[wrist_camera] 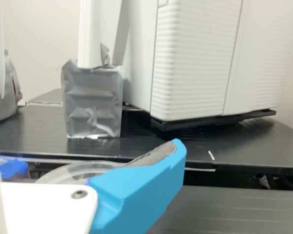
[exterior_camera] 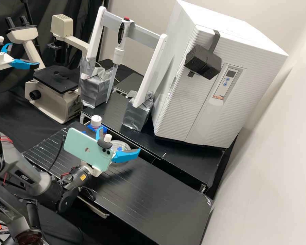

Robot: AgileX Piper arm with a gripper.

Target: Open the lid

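Dark grey, the arm (exterior_camera: pixel 63 189) comes in from the high view's lower left, with a pale green phone (exterior_camera: pixel 88 148) mounted just behind the gripper (exterior_camera: pixel 120 139). Its 2 blue fingers stand wide apart; the wrist view shows 1 of them with a grey pad (wrist_camera: pixel 155 155) on its inner face. The clear dish (exterior_camera: pixel 126 145) sits on the front bench (exterior_camera: pixel 153 197), near the edge of the raised shelf (exterior_camera: pixel 190 163), partly hidden behind 1 finger and with a small blue piece at its top. Whether the finger touches it, and how its lid is seated, I cannot tell.

Just beside the dish is a bottle with a white cap (exterior_camera: pixel 96 120), in a blue holder (exterior_camera: pixel 103 128). On the shelf, a white frame (exterior_camera: pixel 153 71) on 2 silvery blocks (exterior_camera: pixel 137 114) holds a pipette (exterior_camera: pixel 119 54); next to it stands a big white cabinet (exterior_camera: pixel 180 109).
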